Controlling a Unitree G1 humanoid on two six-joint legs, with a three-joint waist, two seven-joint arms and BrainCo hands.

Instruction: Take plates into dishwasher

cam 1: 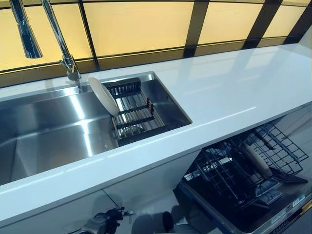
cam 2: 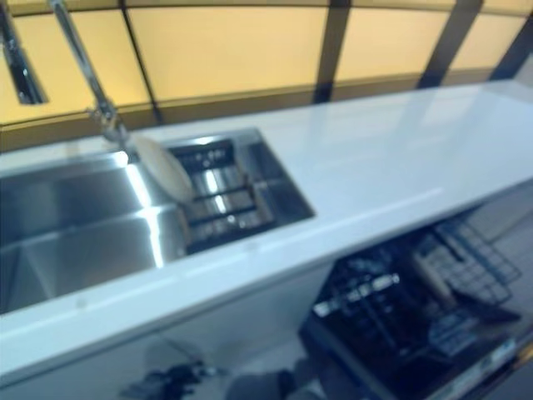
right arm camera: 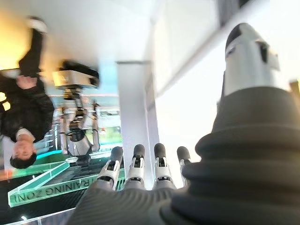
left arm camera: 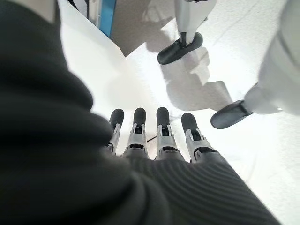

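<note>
Between loads, both hands slack-fingered and empty, only the left hanging; next, reaching for the plate (cam 1: pixel 103 95) leaning in the sink rack (cam 1: pixel 136 113), bound for the dishwasher rack (cam 1: pixel 243 168).

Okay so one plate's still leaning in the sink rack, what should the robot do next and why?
Probably bring the right robot hand toward the plate in the sink rack: only the left hand hangs low, both are empty, fingers straight, and the dishwasher rack stands open with one plate already inside.
</note>
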